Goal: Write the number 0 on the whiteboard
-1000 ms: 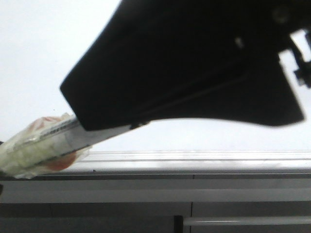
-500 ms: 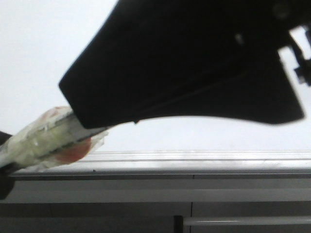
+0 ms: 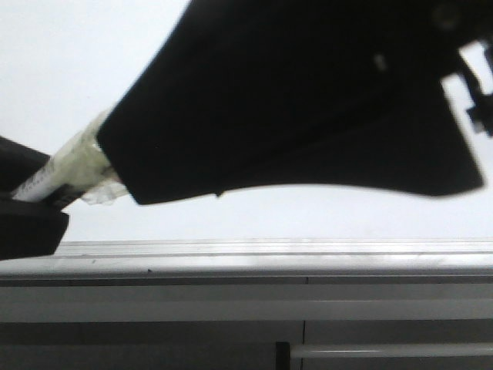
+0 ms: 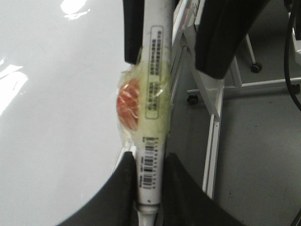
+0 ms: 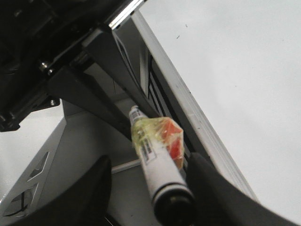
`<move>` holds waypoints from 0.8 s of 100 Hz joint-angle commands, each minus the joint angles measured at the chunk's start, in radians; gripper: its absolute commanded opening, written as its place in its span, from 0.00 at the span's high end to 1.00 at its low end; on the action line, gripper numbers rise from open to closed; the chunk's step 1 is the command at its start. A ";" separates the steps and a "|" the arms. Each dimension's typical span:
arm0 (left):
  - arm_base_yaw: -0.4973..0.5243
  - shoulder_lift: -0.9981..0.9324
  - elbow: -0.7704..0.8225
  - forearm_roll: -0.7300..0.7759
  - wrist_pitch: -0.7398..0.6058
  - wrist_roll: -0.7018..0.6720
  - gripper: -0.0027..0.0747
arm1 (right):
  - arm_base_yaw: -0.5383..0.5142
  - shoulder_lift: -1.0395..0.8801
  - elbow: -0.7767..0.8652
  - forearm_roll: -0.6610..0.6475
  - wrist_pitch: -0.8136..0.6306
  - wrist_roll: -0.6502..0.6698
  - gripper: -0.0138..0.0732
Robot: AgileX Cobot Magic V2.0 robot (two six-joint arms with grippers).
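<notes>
1. Front view: the taped marker [image 3: 69, 154] has lifted off the grey frame strip [image 3: 308, 250]. The left fingers [image 3: 27, 231] have come into view at the edge, gripping it. The right arm [image 3: 308, 100] hides its far end.
2. Left wrist view: the left fingers are clamped on the marker's barrel, over the whiteboard [image 4: 56, 117] edge.
3. Right wrist view: the right fingers [image 5: 89, 197] stand apart, straddling the marker.
4. No number 0 shows on the visible parts of the board; this looks like a handover, with writing not yet begun.
</notes>
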 commanded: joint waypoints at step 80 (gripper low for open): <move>0.002 0.000 -0.029 -0.011 -0.032 -0.007 0.67 | 0.004 -0.010 -0.038 0.022 -0.127 -0.001 0.92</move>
